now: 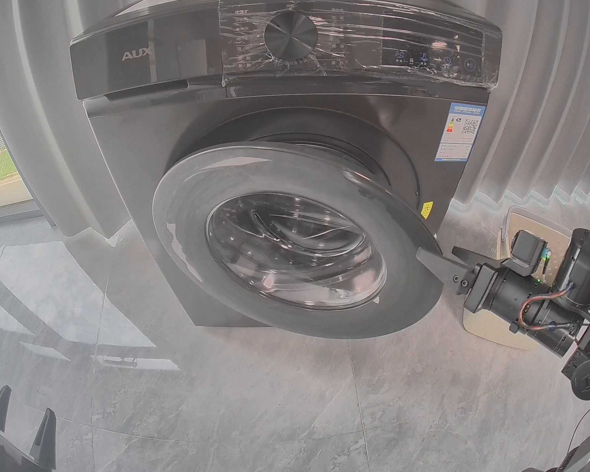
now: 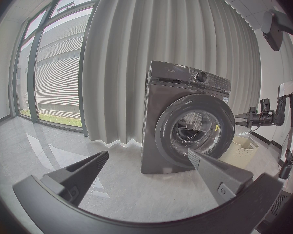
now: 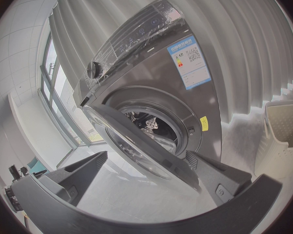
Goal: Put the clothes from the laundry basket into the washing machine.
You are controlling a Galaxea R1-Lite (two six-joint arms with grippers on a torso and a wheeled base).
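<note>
The dark grey washing machine (image 1: pixel 275 99) stands ahead with its round glass door (image 1: pixel 196 231) swung partly out from the drum opening (image 3: pixel 153 127). My right gripper (image 1: pixel 437 252) is open at the door's right edge. In the right wrist view that edge (image 3: pixel 172 169) runs between the two fingers (image 3: pixel 215 173). Something dark lies inside the drum; I cannot tell what it is. The cream laundry basket (image 1: pixel 537 227) stands on the floor to the right of the machine, behind my right arm. My left gripper (image 1: pixel 21 421) hangs open and holds nothing, low at the near left, far from the machine.
Grey curtains (image 1: pixel 557 99) hang behind and beside the machine. A tall window (image 2: pixel 52 75) is off to the left. Open tiled floor (image 1: pixel 242 394) spreads in front of the machine. The basket (image 3: pixel 283 140) stands close to the machine's right side.
</note>
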